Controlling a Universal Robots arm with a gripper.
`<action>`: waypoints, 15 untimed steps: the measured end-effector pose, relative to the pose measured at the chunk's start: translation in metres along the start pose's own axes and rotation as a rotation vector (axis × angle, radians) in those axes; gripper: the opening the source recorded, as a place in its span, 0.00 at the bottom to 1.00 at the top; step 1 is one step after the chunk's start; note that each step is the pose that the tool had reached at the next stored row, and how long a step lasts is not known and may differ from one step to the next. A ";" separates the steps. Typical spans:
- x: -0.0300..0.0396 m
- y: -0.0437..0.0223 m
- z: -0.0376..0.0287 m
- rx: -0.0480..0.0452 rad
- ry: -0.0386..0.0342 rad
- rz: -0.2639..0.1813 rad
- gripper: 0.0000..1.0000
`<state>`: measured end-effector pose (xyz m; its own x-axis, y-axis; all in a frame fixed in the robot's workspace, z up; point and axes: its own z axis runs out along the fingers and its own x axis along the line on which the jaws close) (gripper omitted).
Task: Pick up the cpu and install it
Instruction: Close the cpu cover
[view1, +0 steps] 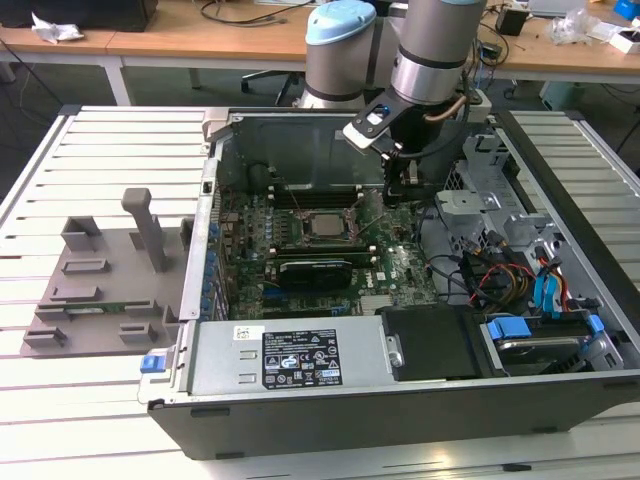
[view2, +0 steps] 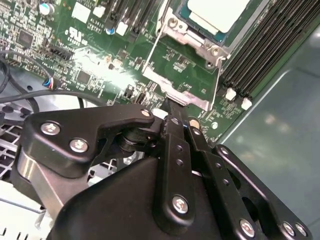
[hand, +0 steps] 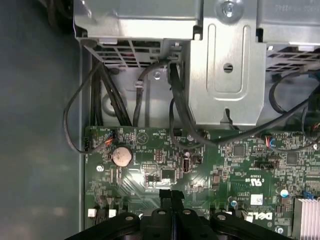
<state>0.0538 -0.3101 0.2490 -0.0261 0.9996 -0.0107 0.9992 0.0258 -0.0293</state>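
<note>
The cpu (view1: 322, 225), a silvery square chip, lies flat in the socket frame in the middle of the motherboard (view1: 400, 275) inside the open computer case (view1: 330, 400). The second wrist view shows the cpu (view2: 217, 12) under the open metal bracket (view2: 175, 90). My gripper (view1: 404, 192) hangs low over the board on the exterior view's right of the socket. Its black fingers (view2: 172, 125) are pressed together with nothing between them, and their tips sit at the tab of the bracket. The first wrist view shows the gripper (hand: 171, 196) shut just above the green board.
A long black expansion card (view1: 315, 270) lies in front of the socket. Black memory slots (view2: 265, 45) run beside it. A metal drive cage (hand: 225, 65) with loose cables (view1: 500, 275) stands on the exterior view's right. A grey fixture (view1: 100, 280) sits outside the case on the left.
</note>
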 end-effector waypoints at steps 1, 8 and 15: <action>0.0000 -0.0013 0.0000 0.0000 0.0000 0.000 0.11; 0.0003 -0.0095 0.0003 0.0000 0.0001 0.000 0.11; 0.0005 -0.0174 0.0006 0.0000 0.0001 0.000 0.11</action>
<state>0.0365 -0.3101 0.2489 -0.0261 0.9996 -0.0106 0.9992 0.0258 -0.0293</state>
